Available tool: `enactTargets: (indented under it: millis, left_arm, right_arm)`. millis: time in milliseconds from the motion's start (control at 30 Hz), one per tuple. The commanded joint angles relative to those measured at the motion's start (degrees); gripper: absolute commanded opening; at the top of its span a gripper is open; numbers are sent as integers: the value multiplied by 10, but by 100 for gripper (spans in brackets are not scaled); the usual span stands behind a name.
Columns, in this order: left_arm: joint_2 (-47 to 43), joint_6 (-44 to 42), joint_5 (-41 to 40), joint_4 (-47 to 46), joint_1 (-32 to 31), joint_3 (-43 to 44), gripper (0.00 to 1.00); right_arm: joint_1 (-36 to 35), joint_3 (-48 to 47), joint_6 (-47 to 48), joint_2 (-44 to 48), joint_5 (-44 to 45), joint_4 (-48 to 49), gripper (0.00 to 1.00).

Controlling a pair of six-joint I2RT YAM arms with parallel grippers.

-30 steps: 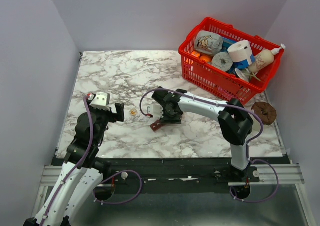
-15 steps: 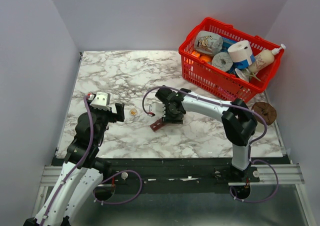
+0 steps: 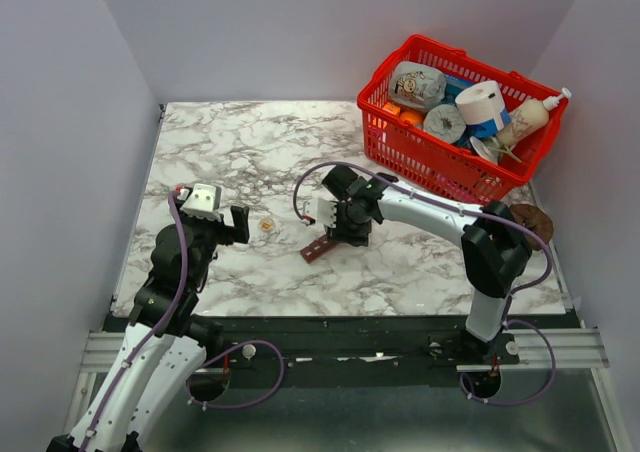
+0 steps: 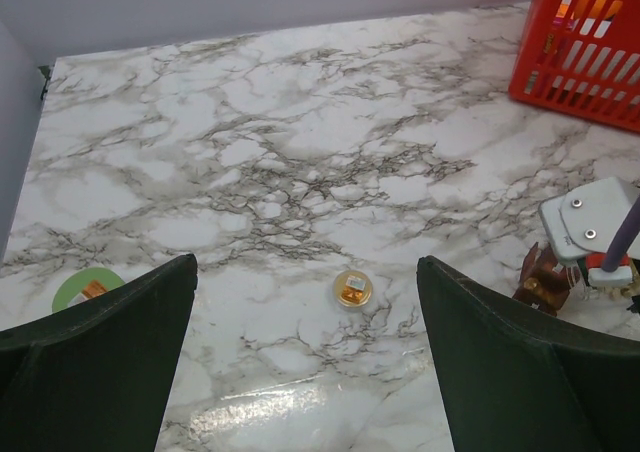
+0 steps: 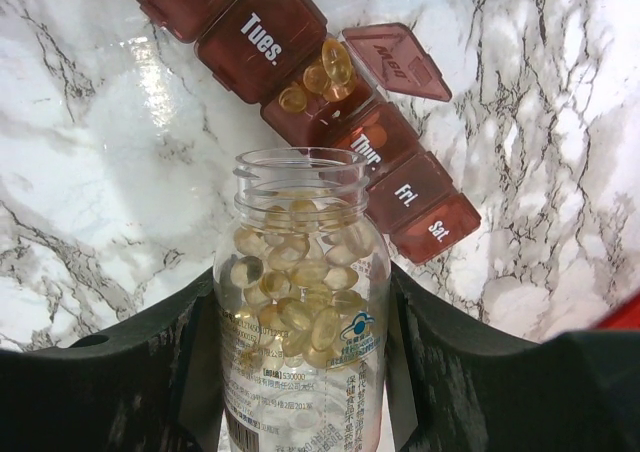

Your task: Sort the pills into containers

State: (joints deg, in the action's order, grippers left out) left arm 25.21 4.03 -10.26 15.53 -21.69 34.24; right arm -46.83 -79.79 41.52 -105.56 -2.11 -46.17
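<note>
Marble-patterned table (image 3: 250, 152), grey walls on three sides.

Right pincer (image 3: 347, 228) is pinching a clear bottle (image 5: 300, 272) between its two dark fingers (image 5: 140, 372), one on each side of the body. The bottle is uncapped, about two-thirds full of amber pills (image 5: 322, 72), and bears a printed label low down.

Just past the bottle's mouth lies the dark red-brown strip of containers (image 5: 255, 32), flat on the table and running on a slant across this pincer's line. Lids read Tues., Thur., Fri., Sat. The compartment between Tues. and Thur. stands with its lid (image 5: 397, 60) flipped back, and a few pills sit inside it. I cannot tell whether the mouth touches the strip.

Left pincer (image 4: 312, 367) is spread wide, holding nothing, high over the table and well apart from the strip. Straight ahead of it, between the lines of its fingers, lies a small round disc (image 4: 352, 289) with something orange on it, too small to tell. Beside its left finger a green cap (image 4: 85, 289) rests on the table, partly hidden.

Well beyond the right pincer, a red basket (image 3: 400, 142) is crowded with household items.
</note>
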Motion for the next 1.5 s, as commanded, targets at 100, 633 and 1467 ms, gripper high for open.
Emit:
enactTargets:
  millis: [100,633,1467]
  left_arm:
    - [6,-7,6,-7,3,-6,99]
    - [-17,73,61,-17,3,18,99]
    - [194,472,413,-437,2,205,99]
  right_arm:
    - [14,17,-4,55,-66,28,9]
    - [60,-19,-31,193,-218,44,9]
    - [184,23,-646,345,-697,697,9]
